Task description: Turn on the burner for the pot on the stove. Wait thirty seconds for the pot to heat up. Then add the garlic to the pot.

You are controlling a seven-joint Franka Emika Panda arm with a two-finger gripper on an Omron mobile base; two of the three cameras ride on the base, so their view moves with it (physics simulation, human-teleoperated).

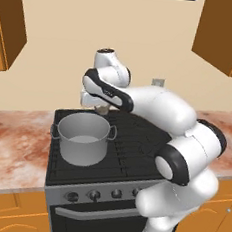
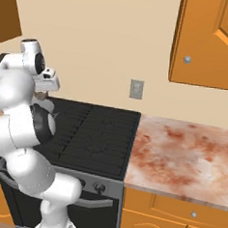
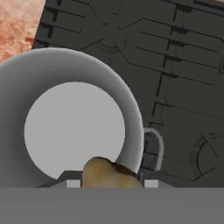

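garlic [image 3: 111, 173] clamped in the gripper [image 3: 109, 183], near the back right rim of the empty pot [image 3: 127, 98] on the stove [image 3: 183, 78]; only the move over the pot and the release remain.

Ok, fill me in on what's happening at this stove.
The white arm has its tool shut on the garlic, holding it near the back right rim of the pot. The pot sits on the stove, front left of the cooktop, and looks empty inside. The garlic has not been dropped in yet.
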